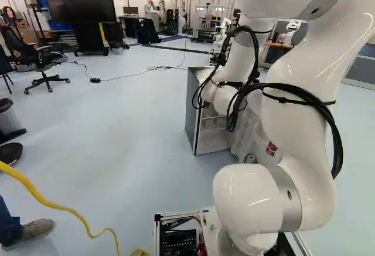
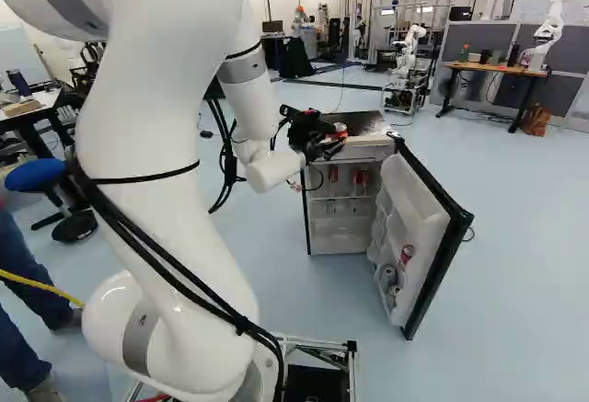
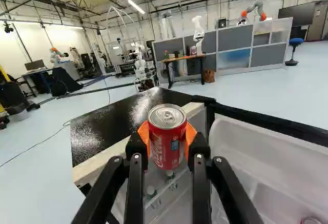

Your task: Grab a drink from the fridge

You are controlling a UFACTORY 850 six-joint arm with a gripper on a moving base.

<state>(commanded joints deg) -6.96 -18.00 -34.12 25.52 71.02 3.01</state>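
Can: red, cylindrical metal can (image 3: 167, 144), silver lid, white lettering, upright.
Claw: my black two-finger gripper (image 2: 337, 134) clamps the can.
Location: gripper's 12 o'clock, near black-topped fridge (image 3: 110, 126).

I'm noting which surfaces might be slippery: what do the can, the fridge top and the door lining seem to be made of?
Can: thin metal, likely aluminium, glossy red paint; its lid is bare and silvery.
Fridge top: glossy black, catching bright glare; coated metal or plastic, unclear which.
Door lining: probably plastic, smooth white with rounded, moulded edges.
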